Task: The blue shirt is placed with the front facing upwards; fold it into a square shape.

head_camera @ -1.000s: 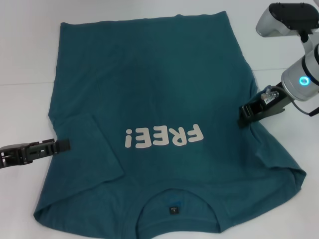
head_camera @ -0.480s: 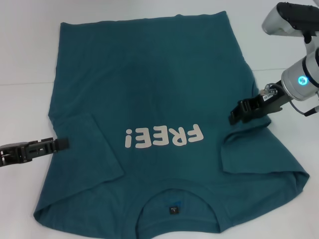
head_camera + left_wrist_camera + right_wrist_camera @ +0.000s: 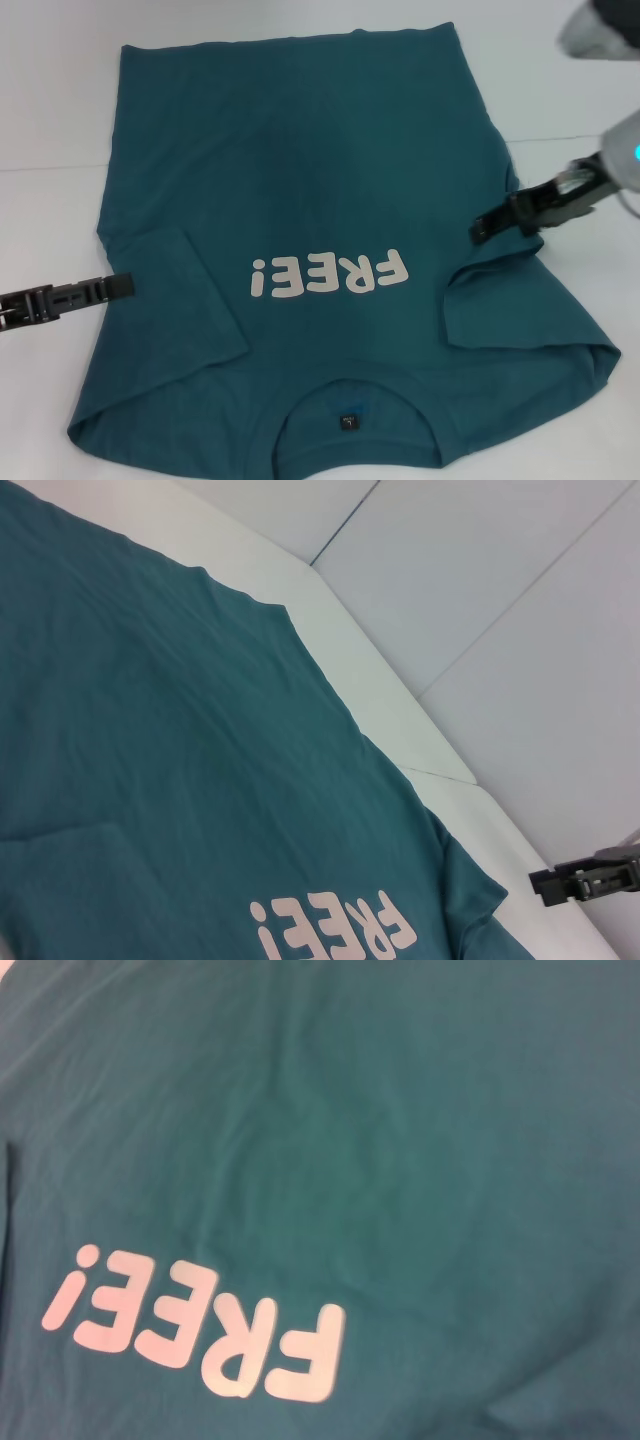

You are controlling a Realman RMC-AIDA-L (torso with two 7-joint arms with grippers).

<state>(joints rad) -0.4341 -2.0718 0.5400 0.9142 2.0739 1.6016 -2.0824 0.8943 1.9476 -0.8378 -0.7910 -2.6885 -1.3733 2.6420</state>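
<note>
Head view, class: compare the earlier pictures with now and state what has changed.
The right gripper carried the right sleeve inward onto the dark teal-blue cotton T-shirt, then drew back outward, leaving the sleeve folded. The left gripper slid slightly outward at the left edge. Collar and lettering unchanged.

The blue shirt (image 3: 320, 190) is soft matt cloth with smooth white lettering (image 3: 330, 275); my table (image 3: 50, 110) looks smooth, matt white.
</note>
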